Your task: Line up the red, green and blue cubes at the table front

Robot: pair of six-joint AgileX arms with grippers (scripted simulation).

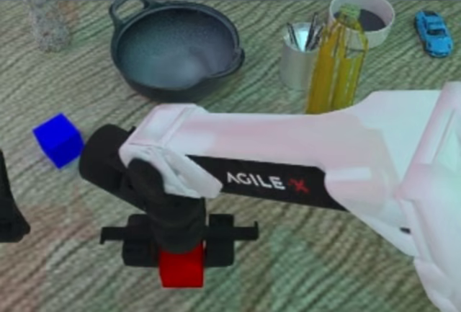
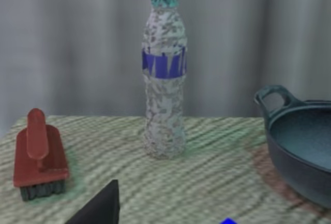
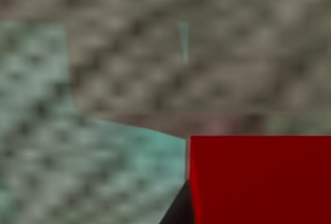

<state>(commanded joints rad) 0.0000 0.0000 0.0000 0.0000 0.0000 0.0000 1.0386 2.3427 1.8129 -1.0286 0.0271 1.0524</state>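
Red cube (image 1: 181,267) sits at table (image 1: 324,269) front, well in front of pan (image 1: 176,49), w/ right gripper (image 1: 180,243) fingers closed on it. Set flat, release straight up. Blue cube (image 1: 57,139) front-left of pan.

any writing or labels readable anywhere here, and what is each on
"AGILE X", white letters with a red X, on the right arm's black forearm.
The water bottle has a blue band, but no words can be made out on it.
No other text is visible.

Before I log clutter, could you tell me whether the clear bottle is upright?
Upright: the clear bottle stands on its base, cap on top.
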